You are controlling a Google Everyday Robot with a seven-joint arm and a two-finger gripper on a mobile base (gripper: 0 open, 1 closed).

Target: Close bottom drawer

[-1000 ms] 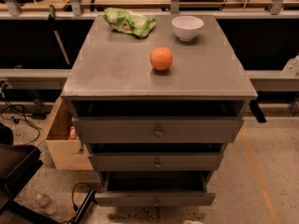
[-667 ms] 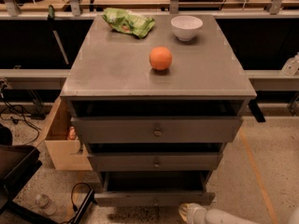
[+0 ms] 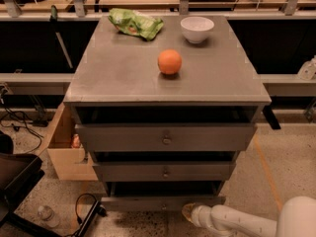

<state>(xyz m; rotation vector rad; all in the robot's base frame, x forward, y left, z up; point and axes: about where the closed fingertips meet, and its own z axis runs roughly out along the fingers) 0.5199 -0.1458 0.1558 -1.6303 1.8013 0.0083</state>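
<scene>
Bottom drawer (image 3: 148,203) open, lowest of three | gripper (image 3: 189,212) beside its front; state unclear | one orange (image 3: 169,61); one bowl (image 3: 197,29)

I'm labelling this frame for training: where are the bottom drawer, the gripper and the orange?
bottom drawer (image 3: 143,203): camera view, on its front panel.
gripper (image 3: 187,212): camera view, its tip, low by the drawer front.
orange (image 3: 169,61): camera view, middle of the fruit.

- We see our arm (image 3: 236,222) as smooth, glossy white tubing made of rounded segments.
- A wider, domed white link (image 3: 302,217) shows at four o'clock.
- Our gripper (image 3: 188,212), at five o'clock in view, has a yellowish, amber-tinted tip.
</scene>
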